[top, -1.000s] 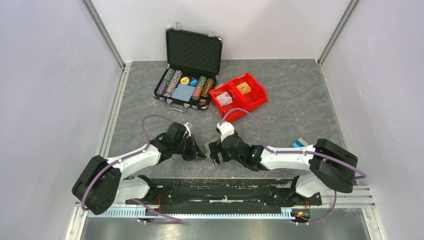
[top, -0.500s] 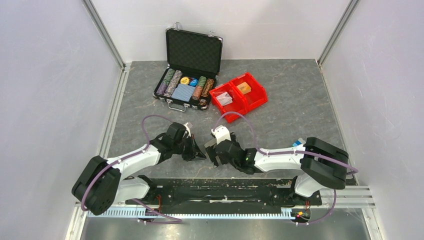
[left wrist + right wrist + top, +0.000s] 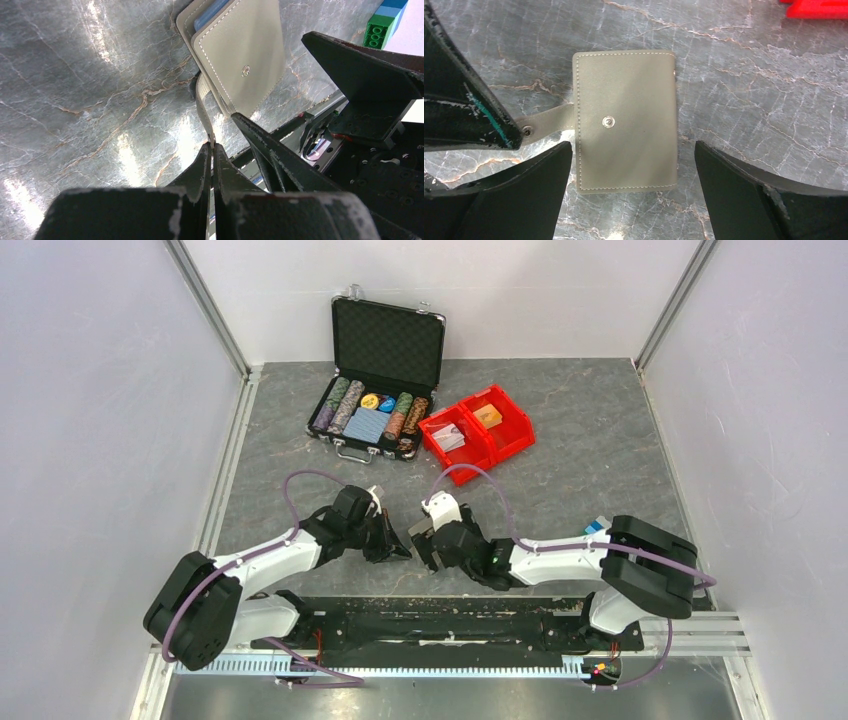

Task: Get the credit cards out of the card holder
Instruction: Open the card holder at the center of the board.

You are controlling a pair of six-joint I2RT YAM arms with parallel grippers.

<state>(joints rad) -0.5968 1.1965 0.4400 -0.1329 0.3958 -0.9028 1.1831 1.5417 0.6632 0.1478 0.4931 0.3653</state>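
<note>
Two grippers meet over the card holder [image 3: 624,120], which is held tilted up off the table [image 3: 600,440] at its near middle, grey outer face up and folded shut.

1. Your left gripper [image 3: 211,150] is clenched on the holder's strap [image 3: 549,122]. The strap runs out from the holder's side and is pinched edge-on between the closed fingertips, its end lifted a little off the table.
2. Your right gripper [image 3: 631,150] is released, jaws spread wide. One finger stands on each side of the holder's near edge, and neither finger touches it.
3. A snap stud [image 3: 609,121] shows at the centre of the grey face.
4. In the left wrist view, a blue edge [image 3: 212,12] peeps out between the grey layers at the holder's far end. From that angle you cannot tell whether it is a card or the lining.
5. An open black poker-chip case [image 3: 385,370] sits at the far side of the table, with the red bins [image 3: 478,430] just to its right. Both are well apart from the holder.
</note>
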